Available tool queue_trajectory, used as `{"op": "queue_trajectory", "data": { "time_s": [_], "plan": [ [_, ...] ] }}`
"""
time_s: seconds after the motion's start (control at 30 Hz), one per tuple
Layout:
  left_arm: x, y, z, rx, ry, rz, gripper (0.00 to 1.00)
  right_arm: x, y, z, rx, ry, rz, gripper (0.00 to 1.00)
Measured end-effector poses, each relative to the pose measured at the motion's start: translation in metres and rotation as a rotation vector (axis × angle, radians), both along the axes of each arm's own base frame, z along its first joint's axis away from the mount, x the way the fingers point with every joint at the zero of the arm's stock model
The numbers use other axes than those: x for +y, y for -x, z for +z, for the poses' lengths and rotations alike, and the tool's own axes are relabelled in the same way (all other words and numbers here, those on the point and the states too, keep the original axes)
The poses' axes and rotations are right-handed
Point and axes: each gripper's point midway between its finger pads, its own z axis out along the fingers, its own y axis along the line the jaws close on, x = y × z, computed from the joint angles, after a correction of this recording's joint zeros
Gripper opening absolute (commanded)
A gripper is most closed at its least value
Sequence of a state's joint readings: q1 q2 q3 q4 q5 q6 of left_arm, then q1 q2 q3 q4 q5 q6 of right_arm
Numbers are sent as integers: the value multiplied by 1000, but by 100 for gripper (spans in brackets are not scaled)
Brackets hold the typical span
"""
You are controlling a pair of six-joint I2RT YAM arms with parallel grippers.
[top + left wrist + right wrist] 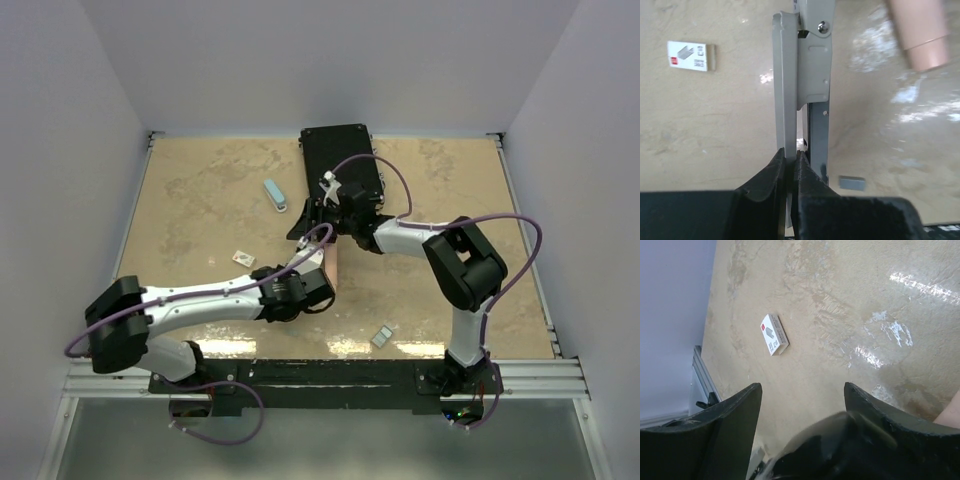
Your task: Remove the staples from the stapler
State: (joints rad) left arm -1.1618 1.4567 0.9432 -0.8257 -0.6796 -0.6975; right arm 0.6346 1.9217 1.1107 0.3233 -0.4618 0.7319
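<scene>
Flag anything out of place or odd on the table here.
Loose silvery-grey staple strips lie on the tan tabletop near the front edge, away from the grey and black stapler, whose grey metal rail is swung open, pinched by the shut left gripper. Nothing looks damaged.

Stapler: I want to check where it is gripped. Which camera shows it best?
Left wrist: the stapler fills the middle, its grey metal rail pinched in the shut left gripper. The top view shows it small and mostly hidden; the right wrist view, only a dark, shiny part at the bottom.
</scene>
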Motion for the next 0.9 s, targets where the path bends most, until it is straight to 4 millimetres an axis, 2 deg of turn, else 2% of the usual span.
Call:
{"op": "queue_trajectory", "data": {
  "time_s": [0.07, 0.13, 0.23, 0.33, 0.47, 0.6, 0.77, 0.9],
  "plan": [
    [-12, 1, 14, 3, 117, -20, 0, 1, -2, 4, 0, 10, 4, 73],
    [-18, 0, 28, 14, 216, -25, 0, 6, -9, 17, -21, 6, 8, 73],
    [-17, -9, 47, 12, 330, -2, 0, 14, -23, 51, -90, -23, 13, 75],
    [-16, -18, 65, -1, 436, 12, 0, 12, -24, 76, -132, -38, 11, 76],
    [-18, -21, 79, 7, 530, 14, 0, -2, -21, 109, -168, -51, -7, 77],
    [-26, -23, 86, 38, 638, 2, 0, -33, -6, 133, -202, -51, -51, 78],
    [-40, -21, 92, 54, 773, -53, 0, -63, 16, 153, -238, -39, -99, 79],
    [-54, -8, 96, 59, 864, -179, 0, -68, 15, 161, -268, -2, -118, 79]
  ]
}}
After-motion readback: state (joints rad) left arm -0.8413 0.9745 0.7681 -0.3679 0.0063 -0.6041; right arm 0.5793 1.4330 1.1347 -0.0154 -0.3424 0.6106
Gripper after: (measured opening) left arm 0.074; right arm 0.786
